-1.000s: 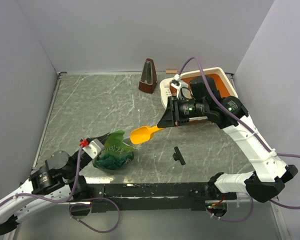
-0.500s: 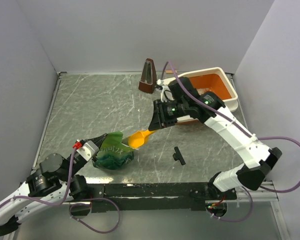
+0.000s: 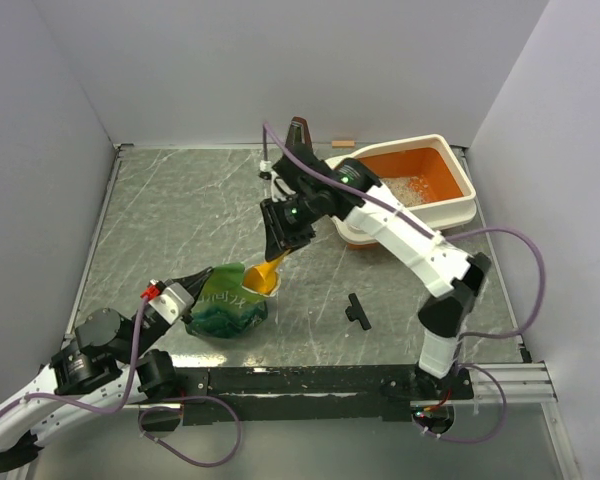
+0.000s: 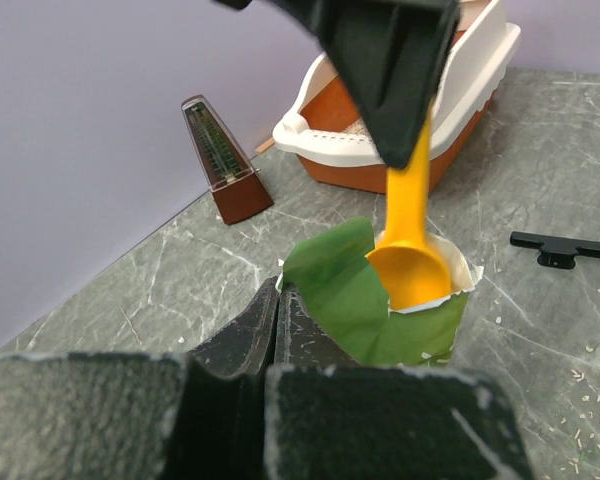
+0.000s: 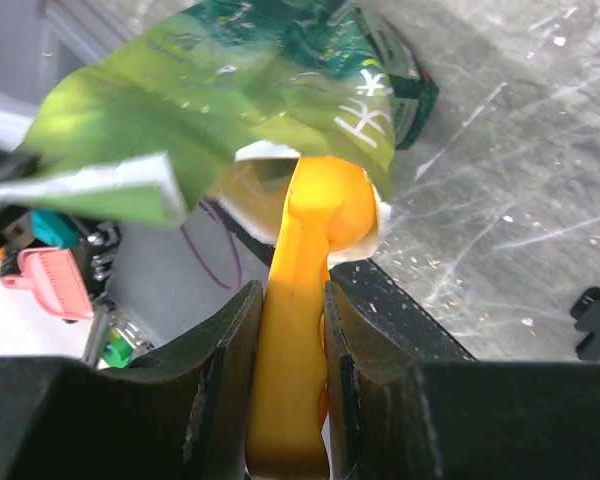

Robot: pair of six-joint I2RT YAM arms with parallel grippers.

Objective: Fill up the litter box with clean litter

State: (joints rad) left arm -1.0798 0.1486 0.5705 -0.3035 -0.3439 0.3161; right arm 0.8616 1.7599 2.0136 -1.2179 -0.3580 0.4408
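The litter box [image 3: 462,210] sits in the desk's far right corner, some clean litter [image 3: 408,187] inside; loose grit, likely to spill unless carried level; right gripper [image 5: 288,300] jaws clamp the stiff orange scoop [image 5: 325,210] by its handle, bowl in the crinkly green bag [image 3: 225,308]; left gripper [image 4: 277,305] jaws pinched on its soft lip; white print there unreadable.

The work surface was a flat grey-green tabletop with a marbled stone pattern [image 3: 180,210], which extended beneath the right gripper [image 3: 278,252] and on all sides of it. Three plain pale lavender-grey wall panels enclosed the surface:

- the back wall panel [image 3: 280,70], beyond the gripper
- the left wall panel [image 3: 30,150], well to its left
- the right wall panel [image 3: 560,150], well to its right

A thin metal edge strip [image 3: 98,230] ran along the foot of the left wall panel. A black rail [image 3: 310,380] bordered the tabletop on the near side of the gripper. Lighting was even and diffuse, and shadows on the tabletop were soft.
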